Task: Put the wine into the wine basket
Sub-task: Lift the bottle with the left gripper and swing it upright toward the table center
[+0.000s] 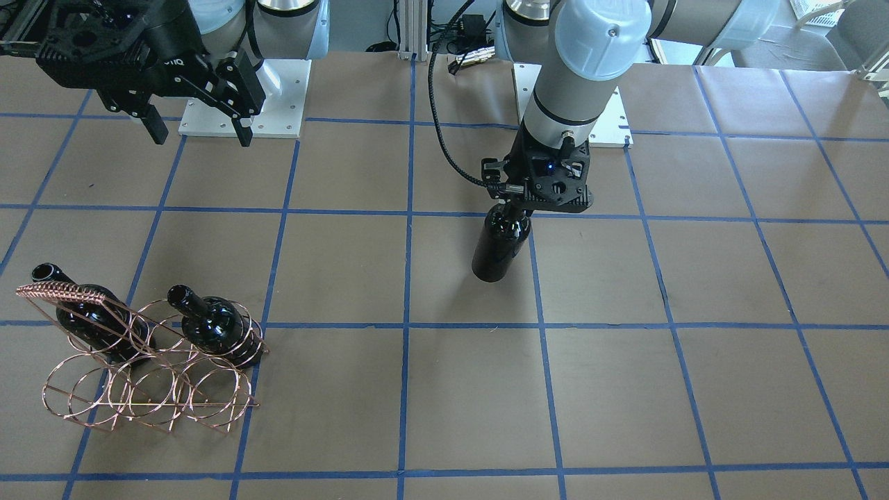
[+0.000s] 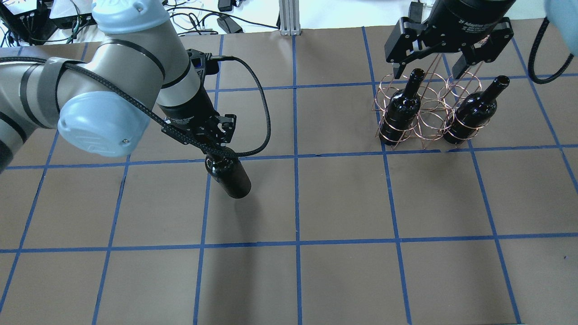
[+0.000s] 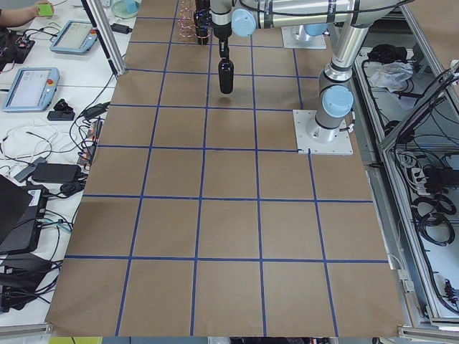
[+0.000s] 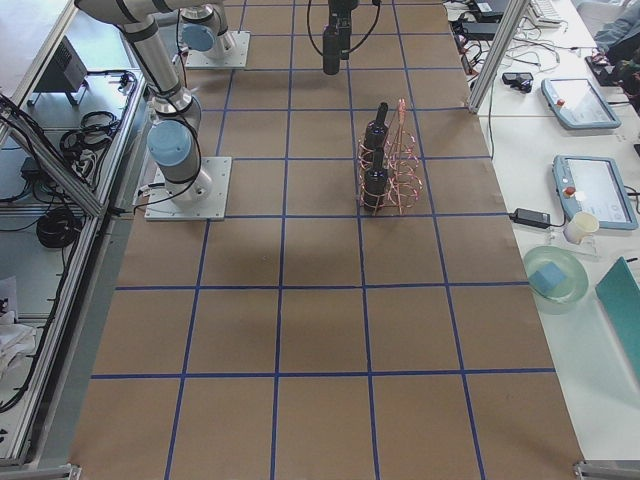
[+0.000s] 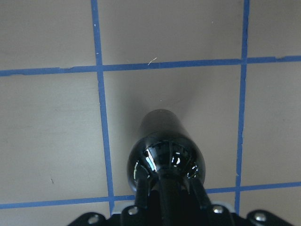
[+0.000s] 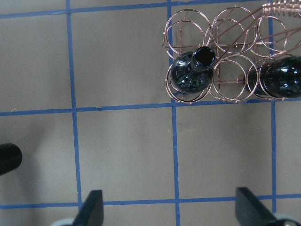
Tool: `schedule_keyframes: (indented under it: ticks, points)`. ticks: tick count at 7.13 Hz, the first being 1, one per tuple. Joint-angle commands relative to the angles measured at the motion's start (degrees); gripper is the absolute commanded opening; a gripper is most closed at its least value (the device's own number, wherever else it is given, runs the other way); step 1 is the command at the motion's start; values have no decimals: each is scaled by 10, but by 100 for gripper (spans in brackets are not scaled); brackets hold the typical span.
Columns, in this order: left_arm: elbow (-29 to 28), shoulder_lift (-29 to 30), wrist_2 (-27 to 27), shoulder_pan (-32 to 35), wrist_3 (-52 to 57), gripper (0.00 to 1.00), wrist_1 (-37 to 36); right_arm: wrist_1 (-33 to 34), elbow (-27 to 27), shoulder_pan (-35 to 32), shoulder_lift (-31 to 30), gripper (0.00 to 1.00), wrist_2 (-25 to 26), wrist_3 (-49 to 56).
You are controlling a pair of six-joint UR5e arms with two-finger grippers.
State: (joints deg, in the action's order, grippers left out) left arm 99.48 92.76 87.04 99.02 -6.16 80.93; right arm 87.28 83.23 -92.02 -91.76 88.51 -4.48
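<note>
- The left gripper point(image 2: 213, 145) comes down from above, its two fingers pinched narrow around the neck of the wine point(image 2: 230, 177).
- The wine is a glossy, almost black bottle with no label. It hangs base down below the claw, over the left half of the table point(image 2: 343, 280) in the overhead view.
- Its base is clear of the table.
- The left wrist view looks straight down the bottle's rounded shoulder; the fingers point(image 5: 141, 190) press the neck from both sides.
- The wine basket point(image 2: 423, 118), a copper-coloured wire rack of round rings, stands well apart, at about 2 o'clock from the wine in the overhead view.
- Two other bottles point(image 2: 399, 113) sit in its rings, necks tilted toward 1 o'clock, with one wire ring between them.
- The right gripper point(image 2: 426, 72) hangs above the table near the basket. Its fingers are spread wide and hold nothing.
- In its wrist view the basket lies at 1 o'clock, apart from the fingertips point(image 6: 94, 207).
- The table is covered in brown paper marked into squares by blue tape point(image 2: 295, 198).
</note>
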Motion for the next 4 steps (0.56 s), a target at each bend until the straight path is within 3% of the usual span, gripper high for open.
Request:
schedule_keyframes:
  ticks: [1, 4]
  points:
    - [11, 1, 1, 10, 4, 0, 2, -1, 0, 0, 0, 100, 0, 0]
    - [29, 3, -2, 13, 2, 0, 1, -1, 0, 0, 0, 100, 0, 0]
